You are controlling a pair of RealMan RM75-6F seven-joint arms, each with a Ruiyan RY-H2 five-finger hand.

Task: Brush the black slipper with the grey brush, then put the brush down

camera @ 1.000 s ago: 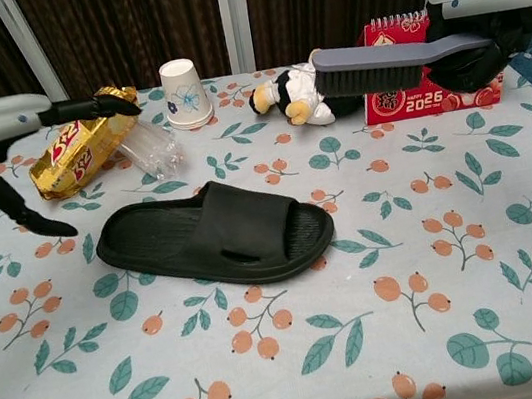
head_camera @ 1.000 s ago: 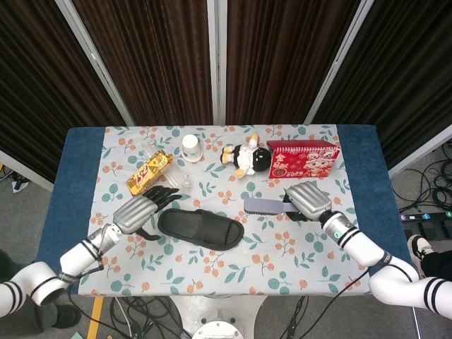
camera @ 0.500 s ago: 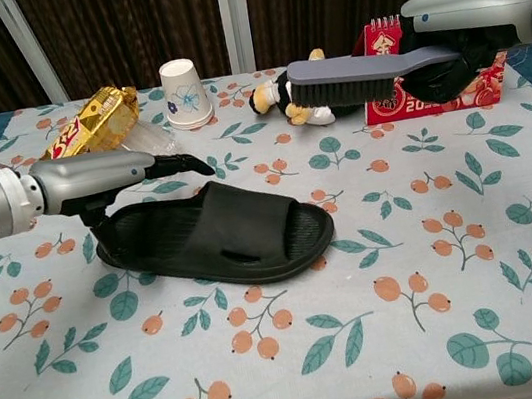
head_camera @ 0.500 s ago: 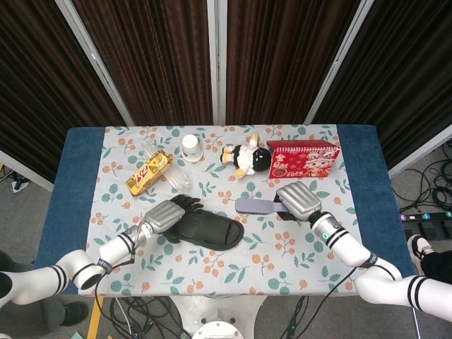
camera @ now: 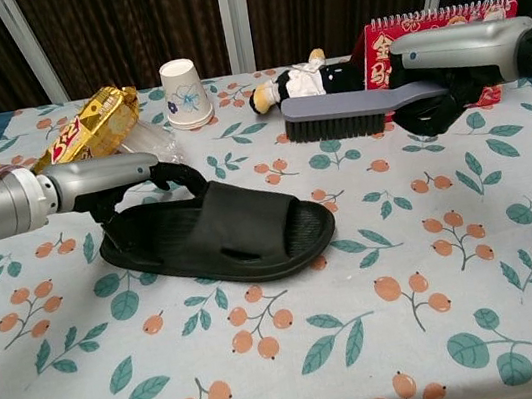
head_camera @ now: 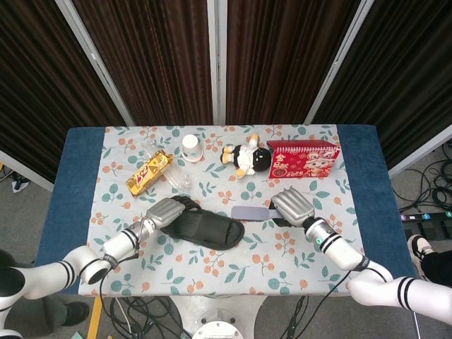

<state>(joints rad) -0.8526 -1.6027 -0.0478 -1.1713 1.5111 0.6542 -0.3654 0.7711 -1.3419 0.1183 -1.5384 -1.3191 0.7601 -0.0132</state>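
The black slipper [head_camera: 208,227] [camera: 236,233] lies flat mid-table, toe end to the right. My left hand [head_camera: 164,212] [camera: 106,178] grips its heel end, fingers hooked over the far rim and thumb down the near side. My right hand [head_camera: 292,205] [camera: 454,56] holds the grey brush [head_camera: 251,212] [camera: 348,110] by its handle, bristles down. The brush head hovers just right of and beyond the slipper's toe strap, apart from it in the chest view.
Along the back of the floral tablecloth [camera: 438,263] are a gold snack packet [head_camera: 150,171] [camera: 83,129], a white paper cup [head_camera: 191,147] [camera: 185,93], a plush doll [head_camera: 247,158] [camera: 306,80] and a red calendar [head_camera: 304,159] [camera: 421,25]. A clear plastic item [camera: 151,142] lies behind my left hand.
My left hand moved right from the bare cloth onto the slipper's heel and took hold. My right hand carried the brush leftward and lower, closer to the slipper.
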